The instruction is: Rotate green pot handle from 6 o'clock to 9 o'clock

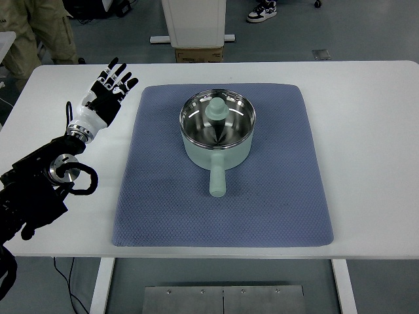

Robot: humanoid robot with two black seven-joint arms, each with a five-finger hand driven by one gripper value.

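A pale green pot (217, 129) with a shiny steel inside stands on the blue mat (262, 196), a little above the mat's middle. Its green handle (217, 180) points straight toward the near edge of the table, at 6 o'clock. My left hand (106, 92) hovers over the white table to the left of the mat, well away from the pot. Its fingers are spread and hold nothing. The left arm (46, 180) comes in from the lower left. No right arm shows.
The white table (366, 131) extends around the mat on all sides. Beyond the far edge stand a white pedestal with a cardboard box (199, 53), a person's legs (39, 33) at top left and a shoe (262, 10).
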